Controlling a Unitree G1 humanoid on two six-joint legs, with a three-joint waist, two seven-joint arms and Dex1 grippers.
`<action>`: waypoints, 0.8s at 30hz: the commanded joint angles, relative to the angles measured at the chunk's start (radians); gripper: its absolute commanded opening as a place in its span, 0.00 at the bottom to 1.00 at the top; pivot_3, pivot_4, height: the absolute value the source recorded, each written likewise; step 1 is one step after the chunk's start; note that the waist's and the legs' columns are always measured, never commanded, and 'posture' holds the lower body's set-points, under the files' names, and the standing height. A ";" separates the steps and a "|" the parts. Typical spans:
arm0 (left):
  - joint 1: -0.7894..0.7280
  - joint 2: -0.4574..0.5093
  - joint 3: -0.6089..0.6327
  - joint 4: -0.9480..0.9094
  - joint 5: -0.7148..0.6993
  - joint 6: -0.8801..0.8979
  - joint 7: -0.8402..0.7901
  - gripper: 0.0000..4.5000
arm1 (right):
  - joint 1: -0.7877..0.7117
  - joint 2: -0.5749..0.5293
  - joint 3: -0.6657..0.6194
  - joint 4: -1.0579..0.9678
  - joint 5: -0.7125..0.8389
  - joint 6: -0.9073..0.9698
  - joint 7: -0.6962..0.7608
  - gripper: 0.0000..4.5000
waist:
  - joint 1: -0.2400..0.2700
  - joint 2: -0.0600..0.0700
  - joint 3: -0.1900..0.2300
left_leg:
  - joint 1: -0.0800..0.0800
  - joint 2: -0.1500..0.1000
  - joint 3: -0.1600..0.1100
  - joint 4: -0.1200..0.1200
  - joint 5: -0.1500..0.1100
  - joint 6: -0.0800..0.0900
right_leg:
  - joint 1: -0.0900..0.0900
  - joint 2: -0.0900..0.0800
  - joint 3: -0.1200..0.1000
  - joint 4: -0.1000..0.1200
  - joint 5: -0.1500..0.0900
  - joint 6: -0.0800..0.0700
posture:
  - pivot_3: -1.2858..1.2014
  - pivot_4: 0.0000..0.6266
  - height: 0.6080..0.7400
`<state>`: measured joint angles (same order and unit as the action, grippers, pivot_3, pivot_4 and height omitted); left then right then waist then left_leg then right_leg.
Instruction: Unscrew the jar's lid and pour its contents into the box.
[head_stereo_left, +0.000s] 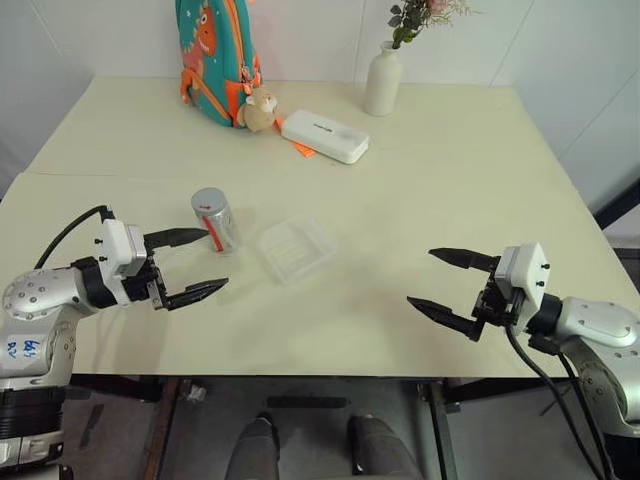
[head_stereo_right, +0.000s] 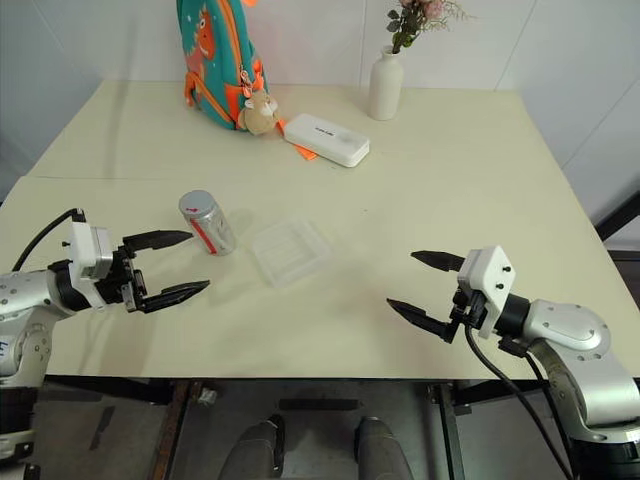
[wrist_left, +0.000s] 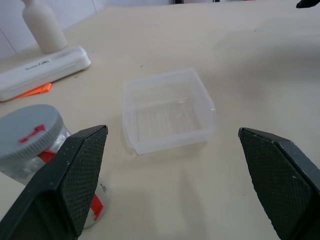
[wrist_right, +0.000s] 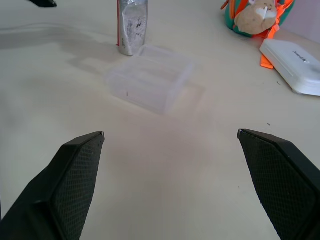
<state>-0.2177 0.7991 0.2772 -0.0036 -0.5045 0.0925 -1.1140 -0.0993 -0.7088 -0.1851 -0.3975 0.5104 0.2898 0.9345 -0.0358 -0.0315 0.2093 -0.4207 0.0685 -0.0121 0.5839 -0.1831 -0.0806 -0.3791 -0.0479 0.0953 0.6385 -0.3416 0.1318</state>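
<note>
Cream table (head_stereo_left: 450, 200): jar (head_stereo_left: 215, 220) and clear box (head_stereo_left: 297, 248) at centre-left; backpack (head_stereo_left: 215, 55), plush toy (head_stereo_left: 260, 108), white case (head_stereo_left: 324, 136), vase (head_stereo_left: 383, 80) along the top.

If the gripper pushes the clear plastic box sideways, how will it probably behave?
The box looks thin-walled and empty, so it is probably very light and would likely slide over the smooth table rather than tip, being shallow and wide. Its walls may flex if squeezed. The jar stands close beside it, so a push toward that side might knock it.

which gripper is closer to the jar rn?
Left. The left gripper is open right beside the jar, not touching it. The right gripper is open far across the table, beyond the box.
</note>
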 joint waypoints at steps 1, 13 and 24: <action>0.015 0.021 0.049 -0.055 -0.017 0.003 0.010 0.99 | -0.036 0.007 0.010 -0.011 0.016 -0.005 -0.001 1.00 | 0.002 0.000 0.000 | 0.000 0.000 0.000 0.000 0.000 0.000 | 0.000 0.000 0.000 0.000 0.000 0.000 | 0.52 0.24 1.00; 0.321 -0.314 0.199 -0.426 0.059 0.136 0.616 0.99 | -0.306 0.142 0.183 0.096 0.021 -0.024 0.056 1.00 | -0.017 -0.001 0.000 | 0.001 0.002 0.003 0.005 -0.002 0.002 | 0.000 0.001 0.004 0.002 0.001 0.002 | 0.52 0.24 1.00; 0.102 -0.518 0.045 -0.232 0.271 0.102 0.932 0.99 | -0.473 0.219 0.315 0.112 0.000 -0.035 0.128 1.00 | -0.013 -0.005 -0.003 | 0.001 0.000 0.004 0.012 -0.001 0.003 | 0.002 0.002 0.007 0.003 0.003 0.000 | 0.52 0.24 1.00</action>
<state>-0.0906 0.2834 0.3313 -0.2429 -0.2569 0.2261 -0.2052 -0.5602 -0.4979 0.1228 -0.2836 0.5121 0.2771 1.0524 -0.0487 -0.0363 0.2064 -0.4198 0.0687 -0.0082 0.5955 -0.1841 -0.0773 -0.3773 -0.0461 0.1019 0.6410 -0.3381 0.1316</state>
